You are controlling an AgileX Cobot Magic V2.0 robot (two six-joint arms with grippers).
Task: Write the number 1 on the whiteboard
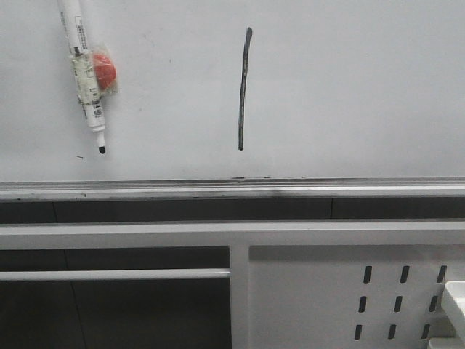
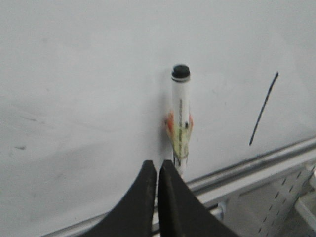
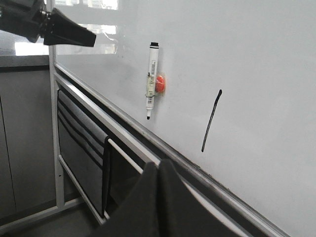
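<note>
The number 1 (image 1: 244, 89) is drawn on the whiteboard (image 1: 349, 87); the marker pen (image 1: 86, 73) hangs by its red magnet (image 1: 104, 70) (parked, seemingly), both grippers empty with fingers pressed together

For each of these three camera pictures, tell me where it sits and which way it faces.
Front: faces the whiteboard head-on; stroke centre; no arms.
Left wrist: on the left arm, behind the marker; left gripper jaws closed.
Right wrist: on the right arm, looking along the board; right gripper closed.
All three share the marker and stroke.
</note>
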